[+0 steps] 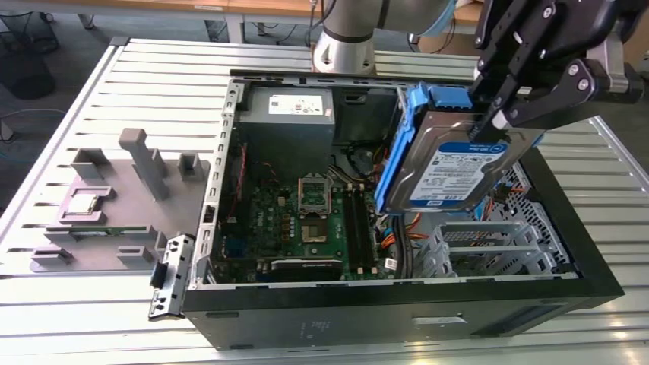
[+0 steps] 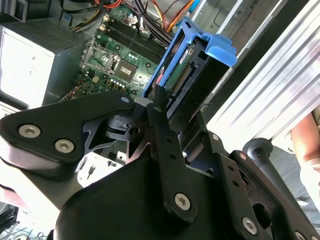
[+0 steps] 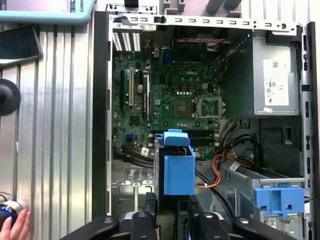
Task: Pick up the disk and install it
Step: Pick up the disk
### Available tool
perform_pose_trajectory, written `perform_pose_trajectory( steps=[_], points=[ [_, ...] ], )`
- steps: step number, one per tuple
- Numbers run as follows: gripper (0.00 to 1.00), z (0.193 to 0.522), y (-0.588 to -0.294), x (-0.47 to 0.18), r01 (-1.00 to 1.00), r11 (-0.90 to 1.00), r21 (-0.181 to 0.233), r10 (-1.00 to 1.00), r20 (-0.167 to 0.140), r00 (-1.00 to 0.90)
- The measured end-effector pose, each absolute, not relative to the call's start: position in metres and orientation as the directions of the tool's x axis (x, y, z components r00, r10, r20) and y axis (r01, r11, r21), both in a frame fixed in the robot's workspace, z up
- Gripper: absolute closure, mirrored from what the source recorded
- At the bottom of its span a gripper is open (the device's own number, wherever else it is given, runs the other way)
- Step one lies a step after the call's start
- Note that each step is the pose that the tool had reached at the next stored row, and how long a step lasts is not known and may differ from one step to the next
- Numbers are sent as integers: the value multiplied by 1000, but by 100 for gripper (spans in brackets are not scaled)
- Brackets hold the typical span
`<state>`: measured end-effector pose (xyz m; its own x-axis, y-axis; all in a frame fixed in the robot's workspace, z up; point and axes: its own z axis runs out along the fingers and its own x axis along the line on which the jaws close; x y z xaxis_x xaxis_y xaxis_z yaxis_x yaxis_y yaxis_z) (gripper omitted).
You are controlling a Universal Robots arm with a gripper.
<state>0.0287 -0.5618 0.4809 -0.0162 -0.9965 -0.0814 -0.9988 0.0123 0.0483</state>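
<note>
Disk [image 1: 446,131] in gripper [image 1: 492,122] (label [image 1: 461,179]: exterior view)

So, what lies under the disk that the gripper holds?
Orange cables and black cables run beneath the disk, beside the motherboard. The case floor straight below it is covered by the disk and the gripper.

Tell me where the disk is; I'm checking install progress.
The gripper holds the disk nearly upright above the case, at the exterior view's right, over the drive cage.
</note>
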Motion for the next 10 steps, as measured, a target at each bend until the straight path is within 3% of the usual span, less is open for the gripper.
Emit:
perform_pose_trajectory(
  steps=[10],
  points=[
    [65,480,-569,36,-999,13,48,-997,-81,-16]
  ],
)
